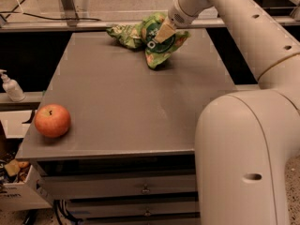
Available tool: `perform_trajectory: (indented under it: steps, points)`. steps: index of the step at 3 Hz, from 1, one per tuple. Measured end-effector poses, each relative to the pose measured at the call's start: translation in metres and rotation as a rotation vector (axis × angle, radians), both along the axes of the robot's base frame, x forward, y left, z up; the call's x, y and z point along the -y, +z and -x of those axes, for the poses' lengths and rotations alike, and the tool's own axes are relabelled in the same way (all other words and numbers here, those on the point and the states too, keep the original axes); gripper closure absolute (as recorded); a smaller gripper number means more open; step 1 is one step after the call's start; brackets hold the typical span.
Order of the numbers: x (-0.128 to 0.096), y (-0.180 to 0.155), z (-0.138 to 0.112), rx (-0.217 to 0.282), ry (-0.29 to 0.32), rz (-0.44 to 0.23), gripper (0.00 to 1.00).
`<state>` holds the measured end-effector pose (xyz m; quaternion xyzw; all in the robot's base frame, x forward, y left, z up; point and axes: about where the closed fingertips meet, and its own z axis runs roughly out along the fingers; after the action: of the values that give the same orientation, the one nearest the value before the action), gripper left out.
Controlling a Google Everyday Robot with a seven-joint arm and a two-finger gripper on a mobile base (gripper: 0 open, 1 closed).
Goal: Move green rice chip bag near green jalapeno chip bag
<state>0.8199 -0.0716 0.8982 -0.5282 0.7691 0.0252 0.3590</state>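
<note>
The green rice chip bag (160,45) is bright green with a dark round panel. It hangs tilted at the far side of the grey table (126,102), its lower corner at or just above the top. My gripper (163,32) is shut on its upper part, coming in from the upper right. The green jalapeno chip bag (124,34), smaller, wrinkled and olive-green, lies on the table just left of the rice bag, touching or nearly touching it.
A red apple (52,120) sits near the table's front left corner. A white pump bottle (11,86) stands on a shelf left of the table. My arm's large elbow (243,153) fills the lower right. Drawers are below the tabletop.
</note>
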Motion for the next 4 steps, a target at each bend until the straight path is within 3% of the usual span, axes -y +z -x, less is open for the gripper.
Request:
perform_trajectory:
  steps: [1,2,4]
  points:
    - [0.0,-0.006,-0.016,0.009,-0.023,0.016,0.82]
    - [0.005,-0.006,-0.02,0.015,-0.04,0.027,0.58]
    - [0.015,-0.003,-0.018,0.018,-0.059,0.04,0.12]
